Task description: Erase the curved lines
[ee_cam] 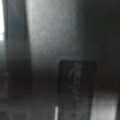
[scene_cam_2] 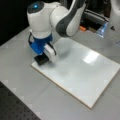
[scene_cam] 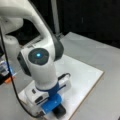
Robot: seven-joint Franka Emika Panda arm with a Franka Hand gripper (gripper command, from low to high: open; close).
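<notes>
- The tool (scene_cam_2: pixel 43 58) sits over the near corner of the white board (scene_cam_2: pixel 85 72), at a front view's left; its blue fingers hold a black eraser block (scene_cam_2: pixel 41 60) above the board, so it appears clamped on that block.
- In a front view the same block (scene_cam: pixel 59 110) shows at the board's (scene_cam: pixel 85 82) bottom edge.
- The curve lines do not show anywhere; the visible board is bare, glossy and smooth.
- The board lies flat on the grey matte bench (scene_cam_2: pixel 22 87).
- The wrist view shows dark blurred surfaces, a black block with lettering and some bright patches.
</notes>
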